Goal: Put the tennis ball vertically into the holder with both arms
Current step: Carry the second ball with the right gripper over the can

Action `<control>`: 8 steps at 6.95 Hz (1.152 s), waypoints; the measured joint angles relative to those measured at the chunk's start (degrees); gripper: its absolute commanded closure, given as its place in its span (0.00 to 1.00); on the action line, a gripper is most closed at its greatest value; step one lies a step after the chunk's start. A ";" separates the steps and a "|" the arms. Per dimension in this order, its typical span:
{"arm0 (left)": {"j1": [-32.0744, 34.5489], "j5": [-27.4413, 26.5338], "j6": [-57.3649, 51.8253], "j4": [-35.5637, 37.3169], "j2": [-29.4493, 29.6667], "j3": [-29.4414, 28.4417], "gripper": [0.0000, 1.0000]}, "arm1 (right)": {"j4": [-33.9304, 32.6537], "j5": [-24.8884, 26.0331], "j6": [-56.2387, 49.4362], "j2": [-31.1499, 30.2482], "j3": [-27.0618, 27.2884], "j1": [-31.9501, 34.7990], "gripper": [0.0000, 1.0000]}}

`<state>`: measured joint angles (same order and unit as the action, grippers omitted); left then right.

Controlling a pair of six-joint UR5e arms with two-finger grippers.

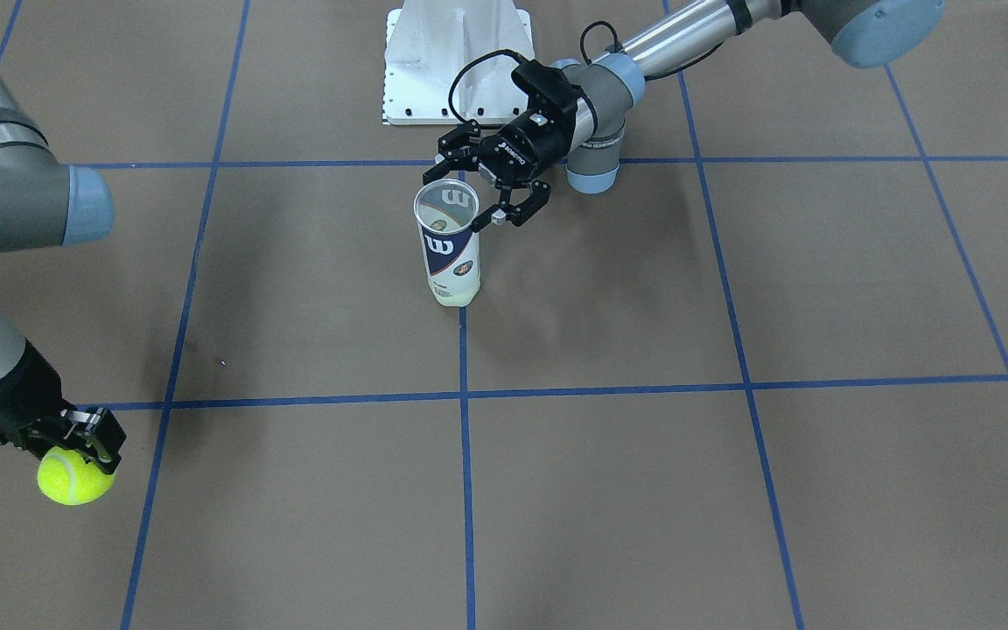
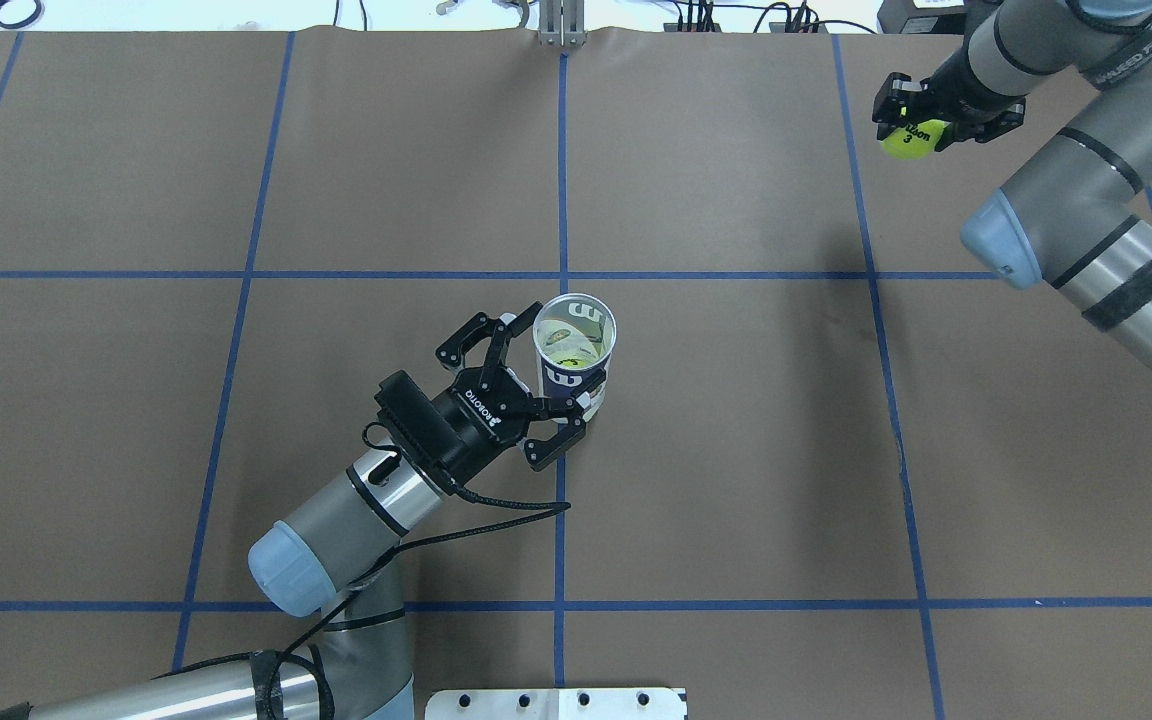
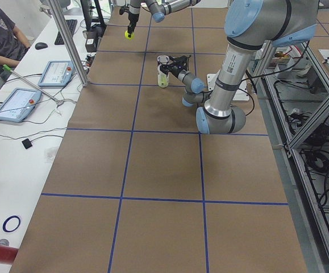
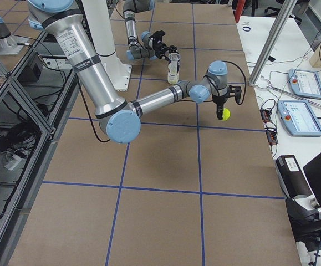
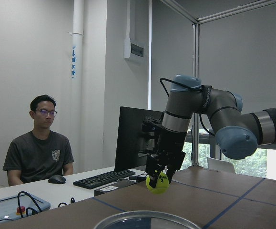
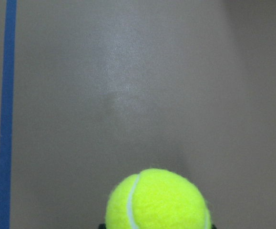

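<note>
**Position.** The holder (image 2: 573,350) stands upright at mid-desk (image 2: 736,450), mouth open; 1 ball appears to sit at its bottom. The tennis ball (image 2: 911,140) hangs well apart, above the far right corner.

**Claw state.** The left claw (image 2: 549,361) is spread wide, 1 finger on each side of the holder's upper wall; firm contact is not evident. The right claw (image 2: 921,115) is clamped on the ball from above.

**Handling.** The holder is probably light, thin-walled, slick and easily tipped. Brace it just below the metal rim with a gentle squeeze. The felt ball is soft and grips well.
</note>
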<state>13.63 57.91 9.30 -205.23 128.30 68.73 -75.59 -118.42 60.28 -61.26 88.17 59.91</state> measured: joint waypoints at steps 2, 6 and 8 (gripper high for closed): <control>0.00 -0.03 -0.06 0.00 -0.04 0.06 0.09 | -12.19 -4.11 11.98 1.33 17.24 -5.45 1.00; 0.00 -0.07 -0.09 0.00 0.15 0.09 0.09 | -15.63 -4.48 25.83 8.71 23.95 -18.44 1.00; 0.00 -0.08 -0.07 0.00 0.23 0.09 0.09 | -15.40 -4.31 26.76 9.98 23.33 -21.34 1.00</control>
<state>13.62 57.83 9.23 -205.23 128.53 68.82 -90.98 -122.73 87.04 -51.28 111.50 38.57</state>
